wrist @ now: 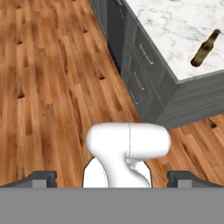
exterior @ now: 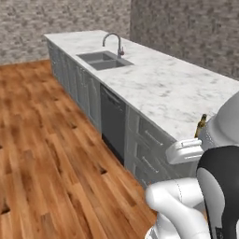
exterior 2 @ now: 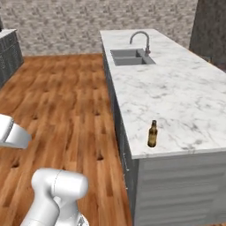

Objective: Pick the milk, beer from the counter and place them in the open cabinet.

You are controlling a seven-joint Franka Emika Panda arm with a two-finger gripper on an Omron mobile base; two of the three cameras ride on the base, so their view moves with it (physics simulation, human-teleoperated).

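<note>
Brown glass is showing at about two o'clock in my hand view: the beer (wrist: 205, 48) is standing upright near the corner edge of the marble counter (wrist: 175, 26), alone on the bare slab. I am seeing the gripper (wrist: 112, 178) hanging over the wood floor (wrist: 48, 87) with its jaws spread wide apart, gripping nothing. From the right base view, the sink (exterior 2: 131, 56) and faucet (exterior 2: 141, 40) are sitting well beyond the bottle, toward twelve o'clock.

Beer (exterior: 201, 125) upright near the counter (exterior: 163, 88) edge, sink (exterior: 103, 59) far behind.
</note>
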